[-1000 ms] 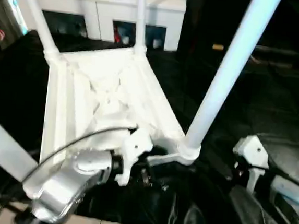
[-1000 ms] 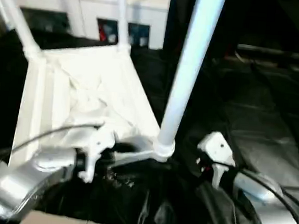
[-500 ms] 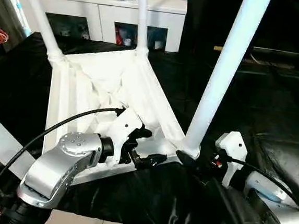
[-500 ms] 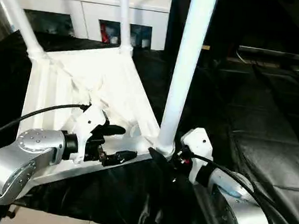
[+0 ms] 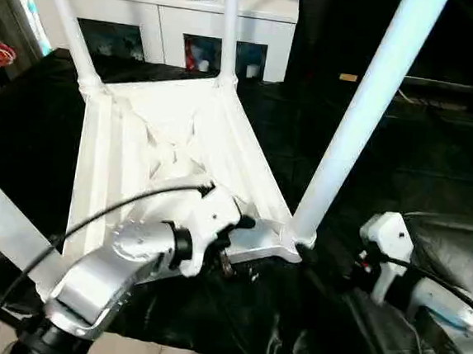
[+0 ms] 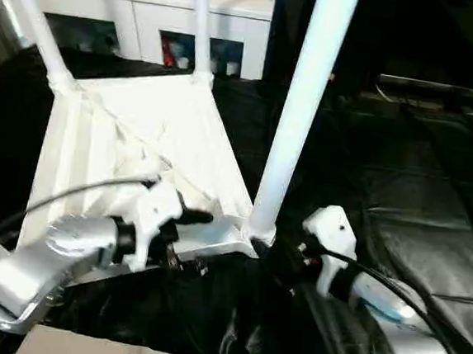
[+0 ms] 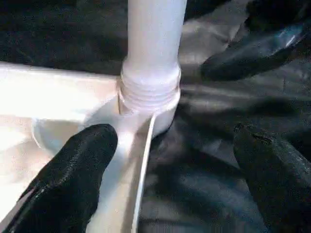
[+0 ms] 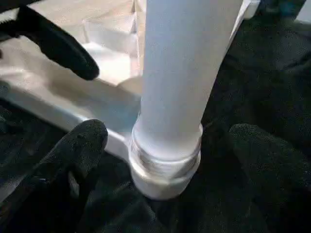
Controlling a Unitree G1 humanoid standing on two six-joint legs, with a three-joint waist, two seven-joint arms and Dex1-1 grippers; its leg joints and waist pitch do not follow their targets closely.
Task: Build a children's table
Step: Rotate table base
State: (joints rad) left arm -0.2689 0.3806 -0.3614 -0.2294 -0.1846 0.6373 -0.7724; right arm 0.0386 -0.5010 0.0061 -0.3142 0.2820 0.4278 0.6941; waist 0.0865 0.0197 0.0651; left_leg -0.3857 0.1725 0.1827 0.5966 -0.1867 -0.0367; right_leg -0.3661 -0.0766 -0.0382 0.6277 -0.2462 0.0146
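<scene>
— Since half a second ago, the right end effector (image 5: pixel 328 264) has drawn back from the near-corner leg (image 5: pixel 359 121), while the left end effector (image 5: pixel 235 243) has slid in along the near rim toward that same corner.

— Are either of them gripping?

— No. Both stand wide open. In the left wrist view one fingertip (image 7: pixel 80 160) sits over the white rim and the other over the black cloth (image 7: pixel 204 160), astride the edge. In the right wrist view the fingers flank the leg's threaded collar (image 8: pixel 165 160) without touching it.

— And the children's table (image 5: pixel 173 147)?

— Upside down on the black-draped bench, ribbed underside up, legs standing in the corner sockets.

— How would it handle?

— Likely light, stiff, hollow plastic, and smooth, so slippery under the pads. The straight legs would let a grip creep. I'd take the leg low, just above the collar. The rim is a second sound hold; the long legs make it tippy.
</scene>
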